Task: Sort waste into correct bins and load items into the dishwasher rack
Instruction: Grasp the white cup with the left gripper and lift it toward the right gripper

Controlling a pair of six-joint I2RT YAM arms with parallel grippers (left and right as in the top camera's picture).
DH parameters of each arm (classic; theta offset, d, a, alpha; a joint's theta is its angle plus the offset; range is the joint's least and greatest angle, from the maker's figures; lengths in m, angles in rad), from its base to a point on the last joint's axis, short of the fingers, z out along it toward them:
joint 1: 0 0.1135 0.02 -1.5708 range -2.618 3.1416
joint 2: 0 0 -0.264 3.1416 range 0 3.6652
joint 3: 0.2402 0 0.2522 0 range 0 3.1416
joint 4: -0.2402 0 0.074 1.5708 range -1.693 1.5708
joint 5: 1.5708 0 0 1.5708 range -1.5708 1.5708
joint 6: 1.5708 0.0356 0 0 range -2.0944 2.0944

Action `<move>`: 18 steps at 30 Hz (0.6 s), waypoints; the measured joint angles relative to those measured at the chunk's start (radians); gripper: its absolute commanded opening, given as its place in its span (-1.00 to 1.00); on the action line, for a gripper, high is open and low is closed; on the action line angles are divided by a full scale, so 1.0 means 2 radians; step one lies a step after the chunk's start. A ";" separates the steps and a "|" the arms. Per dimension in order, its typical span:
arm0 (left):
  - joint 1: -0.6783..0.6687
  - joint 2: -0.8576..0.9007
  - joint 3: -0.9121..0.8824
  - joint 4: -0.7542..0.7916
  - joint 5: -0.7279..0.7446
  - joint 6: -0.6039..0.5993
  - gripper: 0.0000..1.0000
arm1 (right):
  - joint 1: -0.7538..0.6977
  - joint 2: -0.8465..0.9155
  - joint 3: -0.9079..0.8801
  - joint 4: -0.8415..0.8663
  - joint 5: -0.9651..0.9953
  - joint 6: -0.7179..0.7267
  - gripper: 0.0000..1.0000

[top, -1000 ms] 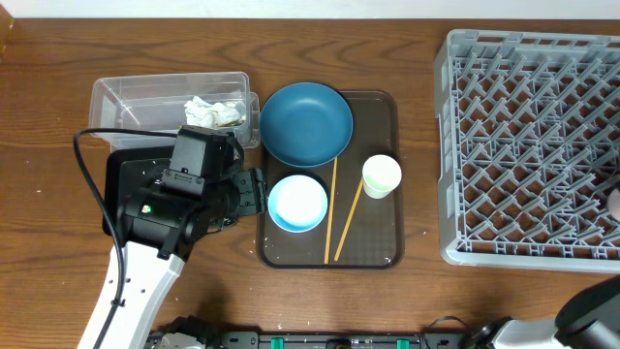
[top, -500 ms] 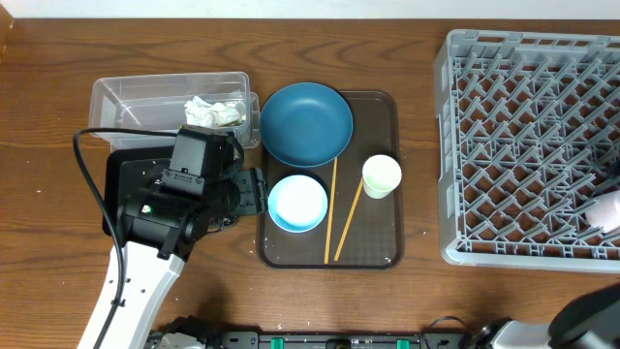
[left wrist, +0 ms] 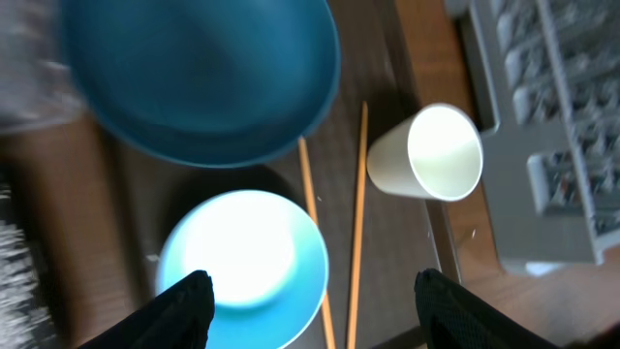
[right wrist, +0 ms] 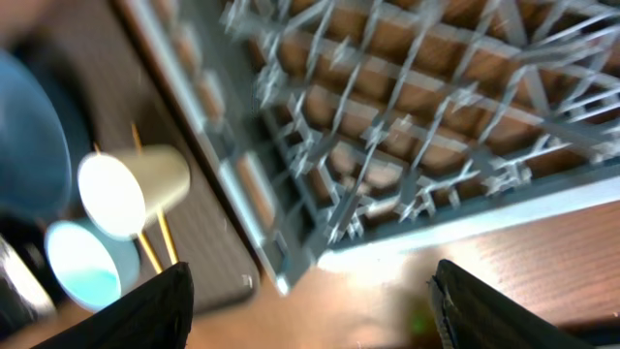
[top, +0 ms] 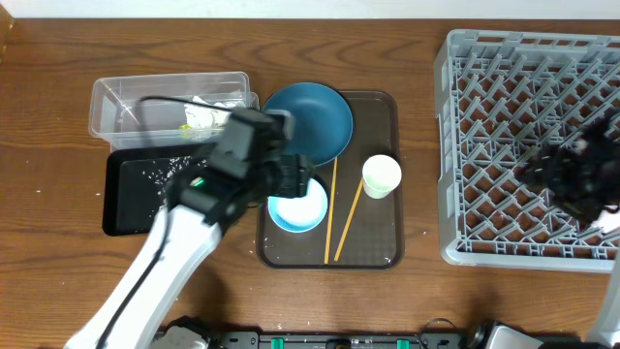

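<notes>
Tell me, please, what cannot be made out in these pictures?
- Light blue bowl: overhead, left arm covers its left side.
- Clear tub: overhead, the arm hides part of its contents.
- Dishwasher rack: right wrist, blurred.
- Rice grains: overhead, too small to count.

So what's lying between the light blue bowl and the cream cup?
Just the two wooden chopsticks, between bowl and cup; clearest in the left wrist view.
</notes>
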 measured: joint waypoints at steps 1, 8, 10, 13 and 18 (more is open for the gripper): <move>-0.009 0.021 0.004 0.004 0.001 0.001 0.38 | 0.016 -0.001 -0.001 -0.005 0.005 -0.002 0.54; -0.050 0.130 0.043 0.059 0.003 0.001 0.38 | 0.116 -0.037 -0.048 0.007 0.040 -0.010 0.56; -0.059 0.146 0.047 0.081 0.003 0.001 0.38 | 0.133 -0.059 -0.071 0.018 0.047 -0.010 0.56; -0.073 0.171 0.048 0.116 0.004 0.001 0.37 | 0.153 -0.089 -0.107 0.027 0.051 -0.010 0.56; -0.089 0.211 0.048 0.146 0.004 0.000 0.30 | 0.167 -0.113 -0.155 0.036 0.054 -0.010 0.55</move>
